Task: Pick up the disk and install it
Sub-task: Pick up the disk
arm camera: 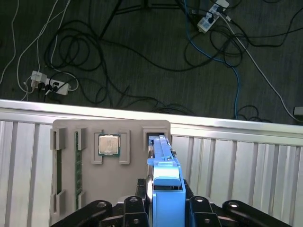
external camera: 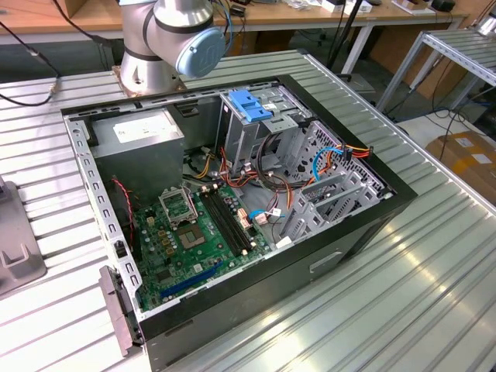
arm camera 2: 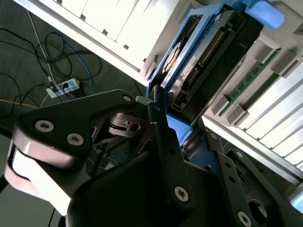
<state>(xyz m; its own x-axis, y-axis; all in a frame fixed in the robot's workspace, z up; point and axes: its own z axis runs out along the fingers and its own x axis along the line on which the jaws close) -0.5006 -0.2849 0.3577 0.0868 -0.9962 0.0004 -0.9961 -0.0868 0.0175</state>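
Blue-railed disk (arm camera: 163, 172) pinched edge-on between closed gripper (arm camera: 164, 191) fingers (arm camera 2: 161, 132). Far end of disk above slot in grey parts tray (arm camera: 111, 189), beside CPU (arm camera: 109, 144). Tray sits on ribbed metal table (arm camera: 236, 156). Exterior view: open computer case (external camera: 341, 248) lying on its side.

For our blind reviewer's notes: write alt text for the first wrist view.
The gripper is shut on the disk, which is held on edge with blue rails above a grey tray on a ribbed metal table. The tray holds a processor chip; beyond the table, cables lie on dark floor.
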